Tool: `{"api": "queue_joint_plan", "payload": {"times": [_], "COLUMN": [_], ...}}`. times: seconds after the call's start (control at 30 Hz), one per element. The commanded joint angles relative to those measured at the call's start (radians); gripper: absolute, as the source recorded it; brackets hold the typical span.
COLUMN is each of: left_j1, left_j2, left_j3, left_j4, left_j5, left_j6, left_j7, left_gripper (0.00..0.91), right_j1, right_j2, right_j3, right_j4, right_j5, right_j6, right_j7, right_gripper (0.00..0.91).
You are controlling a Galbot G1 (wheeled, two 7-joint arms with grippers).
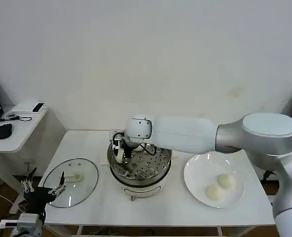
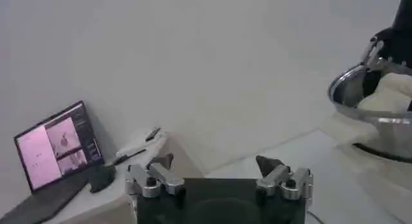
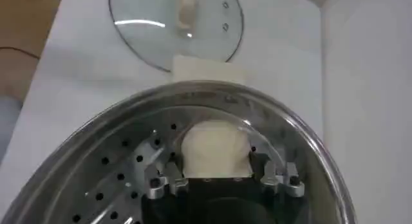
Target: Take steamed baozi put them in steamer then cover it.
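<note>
Now right gripper (image 3: 219, 179) releasing a baozi (image 3: 215, 148) inside steamer (image 3: 302, 148), left gripper (image 2: 219, 174) idle, fingers apart.

Plain white wall (image 1: 146, 59) across far side. White worktop (image 1: 101, 148) at centre. Smaller white side desk (image 1: 13, 133) at far left, carrying open laptop (image 2: 55, 151), black mouse (image 1: 4, 130), small black device (image 1: 38, 106).

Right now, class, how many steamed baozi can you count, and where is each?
3: two on the white plate, at and; one at the right hand inside the steamer. Others may be hidden.
</note>
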Motion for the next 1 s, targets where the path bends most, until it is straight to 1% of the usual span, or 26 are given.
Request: {"api": "queue_joint_plan", "payload": {"times": [0.03,0.13,0.17,0.27,0.33,0.43,0.47,0.5,0.53,0.57,0.6,0.63,0.67,0.73,0.77,0.8,0.83,0.87,0.93,1.0], "left_j1": [0.000,0.002,0.003,0.003,0.002,-0.001,-0.002,-0.002,-0.001,0.000,0.000,0.000,0.001,0.002,0.003,0.004,0.004,0.004,0.002,0.001], "left_j2": [0.000,-0.001,0.000,0.000,0.002,0.005,0.006,0.006,0.006,0.006,0.005,0.005,0.005,0.005,0.005,0.008,0.009,0.010,0.006,0.002], "left_j3": [0.001,0.001,0.002,0.002,0.001,0.002,0.005,0.006,0.013,0.019,0.022,0.030,0.034,0.046,0.052,0.060,0.064,0.069,0.079,0.090], "left_j4": [-0.002,0.000,0.000,-0.004,-0.008,-0.014,-0.017,-0.019,-0.023,-0.027,-0.027,-0.029,-0.029,-0.030,-0.029,-0.027,-0.025,-0.023,-0.021,-0.021], "left_j5": [0.000,0.001,0.001,0.000,-0.002,-0.001,-0.001,0.001,0.002,0.004,0.005,0.008,0.011,0.017,0.021,0.027,0.029,0.031,0.037,0.046], "left_j6": [0.000,0.000,0.000,0.000,0.001,0.006,0.009,0.012,0.014,0.014,0.014,0.015,0.015,0.015,0.015,0.013,0.013,0.013,0.014,0.014], "left_j7": [0.000,0.000,0.001,0.001,0.001,0.003,0.006,0.007,0.008,0.008,0.008,0.008,0.008,0.008,0.009,0.009,0.008,0.008,0.008,0.008], "left_gripper": [0.907,0.907,0.907,0.907,0.907,0.907,0.907,0.907,0.907,0.907,0.907,0.907,0.907,0.907,0.907,0.907,0.907,0.907,0.907,0.907], "right_j1": [0.024,0.078,0.114,0.172,0.233,0.280,0.288,0.299,0.303,0.306,0.305,0.299,0.284,0.270,0.247,0.233,0.222,0.207,0.190,0.162], "right_j2": [-0.014,-0.065,-0.085,-0.175,-0.256,-0.386,-0.408,-0.465,-0.484,-0.542,-0.570,-0.605,-0.661,-0.731,-0.781,-0.822,-0.847,-0.890,-0.928,-0.984], "right_j3": [0.007,0.007,0.009,0.006,-0.008,-0.029,-0.033,-0.041,-0.044,-0.051,-0.052,-0.053,-0.054,-0.066,-0.071,-0.072,-0.072,-0.074,-0.073,-0.071], "right_j4": [0.019,0.079,0.114,0.194,0.259,0.327,0.336,0.360,0.371,0.397,0.402,0.415,0.431,0.447,0.456,0.460,0.463,0.472,0.482,0.492], "right_j5": [0.006,0.019,0.019,0.011,-0.029,-0.072,-0.077,-0.110,-0.127,-0.169,-0.182,-0.230,-0.272,-0.308,-0.370,-0.407,-0.427,-0.455,-0.483,-0.523], "right_j6": [-0.006,-0.002,0.004,0.017,0.034,0.058,0.065,0.083,0.093,0.114,0.128,0.151,0.181,0.195,0.229,0.259,0.268,0.285,0.316,0.345], "right_j7": [-0.002,-0.012,-0.024,-0.056,-0.090,-0.136,-0.147,-0.170,-0.185,-0.216,-0.232,-0.252,-0.272,-0.282,-0.297,-0.307,-0.310,-0.313,-0.325,-0.343], "right_gripper": [0.907,0.907,0.907,0.907,0.907,0.907,0.907,0.907,0.907,0.907,0.907,0.907,0.907,0.907,0.907,0.907,0.907,0.907,0.907,0.907]}}
